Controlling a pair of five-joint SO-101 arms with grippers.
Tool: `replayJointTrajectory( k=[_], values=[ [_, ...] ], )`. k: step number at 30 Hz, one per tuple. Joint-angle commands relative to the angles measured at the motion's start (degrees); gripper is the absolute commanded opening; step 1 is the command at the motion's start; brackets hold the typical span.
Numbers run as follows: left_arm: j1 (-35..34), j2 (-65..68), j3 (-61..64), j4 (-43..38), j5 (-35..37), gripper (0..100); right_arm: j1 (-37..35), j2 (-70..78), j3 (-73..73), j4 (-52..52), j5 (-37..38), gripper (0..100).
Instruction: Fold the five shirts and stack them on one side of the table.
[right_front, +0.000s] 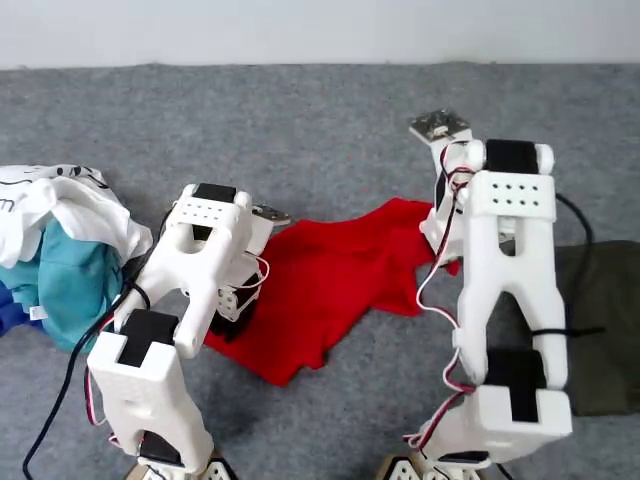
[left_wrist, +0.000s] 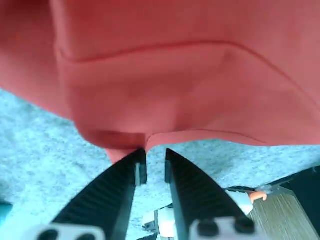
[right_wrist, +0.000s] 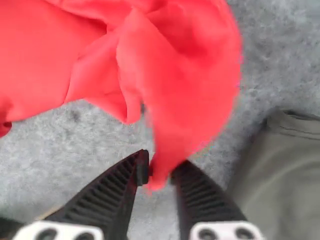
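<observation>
Grey table (right_front: 330, 120) | left claw (left_wrist: 154, 157) narrowly apart at red shirt (right_front: 330, 280) | right claw (right_wrist: 161, 169) opening at it

No text, number or sign can be read anywhere. The white shirt (right_front: 60, 205) in the heap at the left edge of the table (right_front: 330, 110) carries a few dark printed strokes, but folds cut them off and they make no legible word. A small white label (right_front: 38, 313) on the teal shirt (right_front: 75, 280) beside it is too small to read.

Narrowly parted fingers (left_wrist: 120, 190), tips at red shirt (left_wrist: 165, 75) hem, grey table (left_wrist: 40, 145) beneath
</observation>
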Motion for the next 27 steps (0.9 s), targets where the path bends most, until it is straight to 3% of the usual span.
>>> replayJointTrajectory(
  k=[1, 5, 9, 15, 18, 21, 27],
  values=[
    [0.62, -0.35, -0.04, 1.41, 0.44, 8, 0.31, 3.56, -1.58, 2.07, 0.7, 16.5],
    [0.7, -0.35, -0.04, 1.58, 0.44, 8, 0.31, 9.63, -3.34, 2.07, -0.35, 19.0],
    [0.79, -0.35, -0.13, 1.41, 0.26, 8, 0.66, 15.34, -8.97, 2.07, -6.33, 15.3],
    [3.6, -0.26, -0.13, 1.67, 0.35, 8, -4.0, 21.76, -12.57, 3.74, 5.89, 3.3],
    [3.6, -0.53, -0.22, 1.67, 0.35, 8, -5.58, 22.73, -12.48, 3.82, 2.46, 1.6],
    [1.49, -0.97, -1.19, 1.76, 0.26, 8, -5.58, 22.55, -12.84, 3.65, -1.76, 1.0],
    [-4.75, -0.97, -2.15, 1.76, 0.09, 8, -5.93, 22.55, -12.84, 3.65, -1.76, 1.0]
  ],
)
